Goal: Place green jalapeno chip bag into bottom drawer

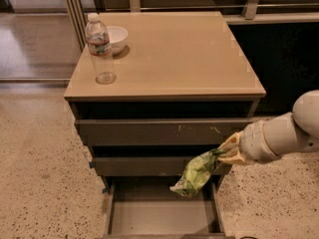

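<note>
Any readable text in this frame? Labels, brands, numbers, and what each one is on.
No text can be read anywhere.
Label on the water bottle: too blurred to read.
Print on the green jalapeno chip bag, held by the hand above the open bottom drawer: too blurred to read.
Marks on the upper drawer front: scuffs, not text.

The one camera looks steeply down from in front of the cabinet [164, 59], fairly close, facing its drawer fronts; the gripper [223, 154] sits at right, pinching the chip bag [194, 176].
</note>
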Robot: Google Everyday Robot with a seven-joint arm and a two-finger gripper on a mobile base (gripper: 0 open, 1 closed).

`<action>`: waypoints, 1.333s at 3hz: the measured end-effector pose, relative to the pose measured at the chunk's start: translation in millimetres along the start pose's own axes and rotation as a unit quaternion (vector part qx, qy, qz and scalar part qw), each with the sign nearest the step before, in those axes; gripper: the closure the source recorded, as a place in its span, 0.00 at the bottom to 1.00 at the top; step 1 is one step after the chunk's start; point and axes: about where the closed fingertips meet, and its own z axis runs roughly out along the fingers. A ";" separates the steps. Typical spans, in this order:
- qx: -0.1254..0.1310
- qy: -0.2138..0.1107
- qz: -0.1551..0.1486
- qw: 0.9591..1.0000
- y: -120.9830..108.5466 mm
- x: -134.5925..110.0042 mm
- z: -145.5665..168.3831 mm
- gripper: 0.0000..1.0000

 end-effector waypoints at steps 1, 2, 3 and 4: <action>-0.035 -0.045 0.035 0.998 17.8 49.7 57.0 1.00; -0.095 -0.063 0.069 0.991 43.2 87.9 113.5 1.00; -0.106 -0.069 0.077 0.989 50.1 93.3 125.3 1.00; -0.109 -0.062 0.068 0.990 56.8 102.8 141.2 1.00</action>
